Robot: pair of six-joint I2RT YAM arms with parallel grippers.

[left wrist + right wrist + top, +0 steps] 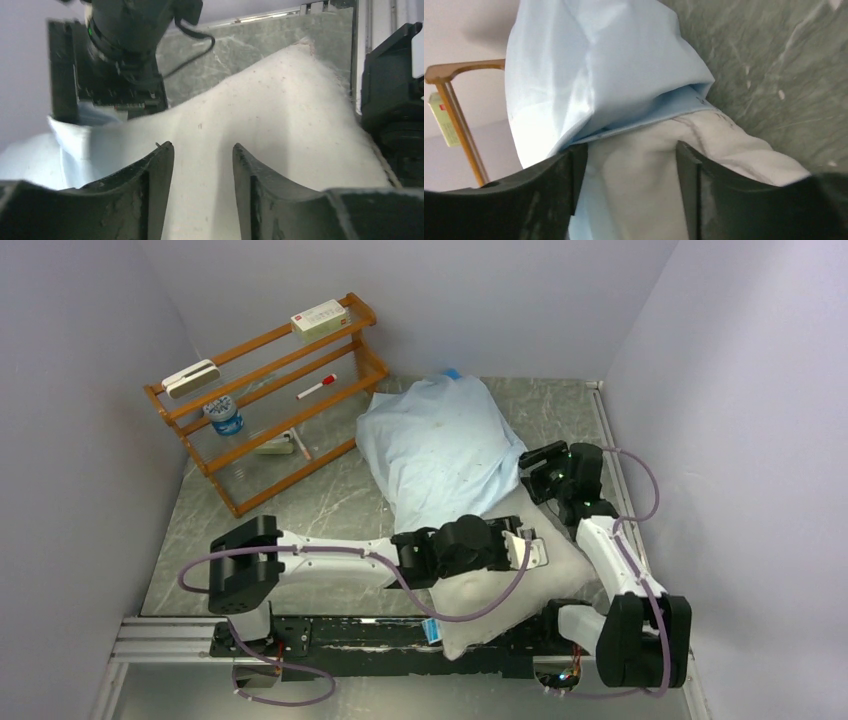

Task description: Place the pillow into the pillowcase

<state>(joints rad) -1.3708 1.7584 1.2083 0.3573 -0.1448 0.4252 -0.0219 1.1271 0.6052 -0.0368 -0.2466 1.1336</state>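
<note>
The white pillow [500,590] lies at the table's middle right. Its far half is inside the pale-blue pillowcase [440,445]; its near half is bare, with a small blue tag [432,630] at the near edge. My left gripper [533,550] is open over the bare pillow [280,115], fingers [160,170] on either side of a stretch of white fabric. My right gripper [533,475] is open at the pillowcase's open hem [659,107], its jaws straddling the white pillow [634,175] where it enters the pillowcase [589,65].
A wooden rack [265,400] stands at the back left with a white box [320,318], an eraser [190,378], a blue-and-white tub [225,415] and a marker [316,387]. Walls close in left, back and right. The right arm [125,50] shows in the left wrist view.
</note>
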